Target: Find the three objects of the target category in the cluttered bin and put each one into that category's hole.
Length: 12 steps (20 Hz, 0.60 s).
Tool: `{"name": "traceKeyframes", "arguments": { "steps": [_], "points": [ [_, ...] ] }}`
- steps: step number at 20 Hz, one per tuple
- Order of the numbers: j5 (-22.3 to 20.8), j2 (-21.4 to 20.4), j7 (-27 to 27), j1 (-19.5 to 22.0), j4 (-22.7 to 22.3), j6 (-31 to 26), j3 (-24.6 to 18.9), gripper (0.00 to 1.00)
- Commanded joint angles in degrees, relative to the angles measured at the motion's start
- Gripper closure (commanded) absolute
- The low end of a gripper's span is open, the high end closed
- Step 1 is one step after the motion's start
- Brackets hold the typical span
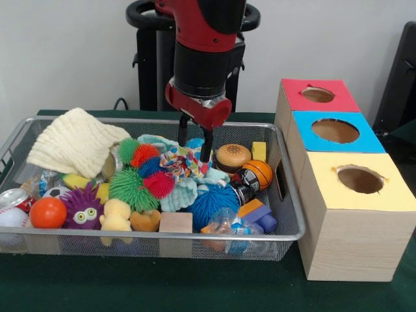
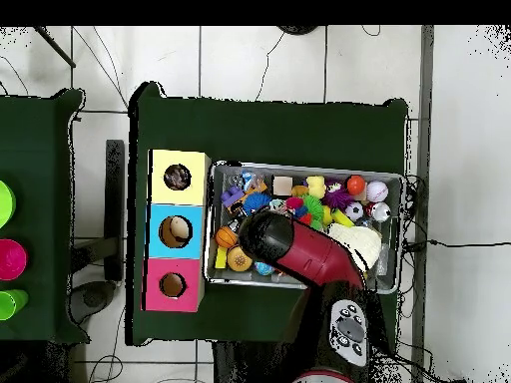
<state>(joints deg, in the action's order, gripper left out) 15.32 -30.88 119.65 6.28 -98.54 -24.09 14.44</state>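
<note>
The silver wire-mesh bin point(image 1: 294, 214) is full of toys; it also shows in the overhead view point(image 2: 391, 180). A crumpled wrapper with multicoloured dots point(image 1: 184, 164) lies on top of the pile in the middle. My gripper point(image 1: 195, 153) hangs straight down over it, open, with one black finger at each side of the wrapper's top. A second crinkly wrapper point(image 1: 44, 181) lies at the left by a drink can point(image 1: 14, 197). A clear crushed plastic bottle lies at the front right. In the overhead view my arm point(image 2: 299, 249) hides the gripper.
Three wooden boxes with holes stand beside the bin: red point(image 1: 318, 94), blue point(image 1: 335, 130), yellow point(image 1: 359, 179). In the bin are a cream knitted cloth point(image 1: 75, 143), spiky rubber balls point(image 1: 133, 188), an orange ball point(image 1: 47, 212), a toy burger point(image 1: 233, 156) and a wooden block point(image 1: 175, 223).
</note>
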Motion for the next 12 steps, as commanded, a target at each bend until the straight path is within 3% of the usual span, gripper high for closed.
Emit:
{"name": "traceKeyframes", "arguments": {
  "steps": [1, 6, 12],
  "points": [
    [0.21, 5.17, 9.68, 0.56, -0.60, 5.60, -2.81, 0.00],
    [0.38, 6.58, 9.86, 0.21, -0.16, 6.50, -2.56, 0.00],
    [-0.80, 6.34, 9.07, -2.49, 2.29, 0.17, 2.83, 0.00]
  ]
}}
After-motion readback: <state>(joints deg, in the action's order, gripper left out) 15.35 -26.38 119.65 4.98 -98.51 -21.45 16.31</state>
